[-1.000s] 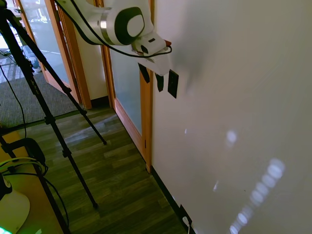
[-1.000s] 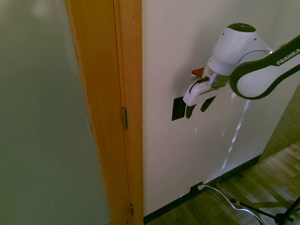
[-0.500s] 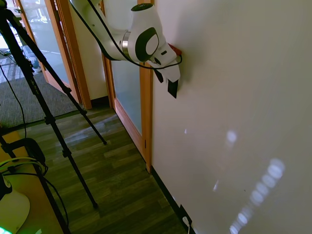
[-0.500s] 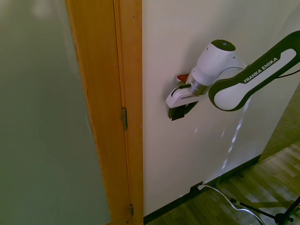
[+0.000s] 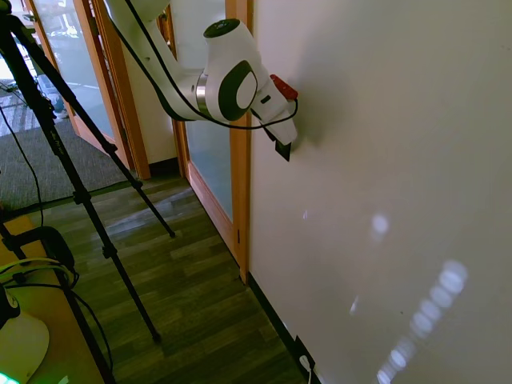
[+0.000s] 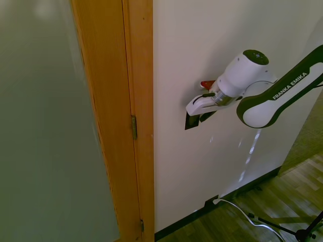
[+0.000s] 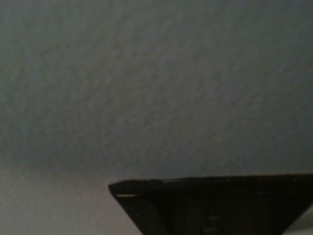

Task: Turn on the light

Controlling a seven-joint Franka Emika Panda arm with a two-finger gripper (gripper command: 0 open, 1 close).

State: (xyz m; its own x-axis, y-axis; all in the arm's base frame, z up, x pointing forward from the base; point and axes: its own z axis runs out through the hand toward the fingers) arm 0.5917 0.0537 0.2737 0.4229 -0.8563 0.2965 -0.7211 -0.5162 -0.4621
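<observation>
The switch (image 6: pixel 191 122) is a small flat black rectangular plate fixed upright on the smooth off-white wall (image 6: pixel 202 50), a little way from the varnished wooden door frame (image 6: pixel 136 101) that borders a pane of frosted glass (image 6: pixel 45 126). The gripper (image 6: pixel 202 117), at the end of the glossy white arm (image 6: pixel 247 75) with its dark grey joint band, is pressed right against the wall over the plate, so that only the lower part of the black rectangle shows beneath the white hand (the first exterior view leaves just a dark corner (image 5: pixel 282 150) of it visible). Whether the dark fingers are apart or together cannot be told: they merge with the plate and with the hand's shadow. A small red part (image 6: pixel 207 84) sits on the wrist, close to the wall. In the wrist view the wall fills most of the picture as a finely grained grey surface, with the plate's dark, sharp-edged shape (image 7: pixel 210 205) blurred. The floor (image 5: pixel 184 280) is dark wood plank.
</observation>
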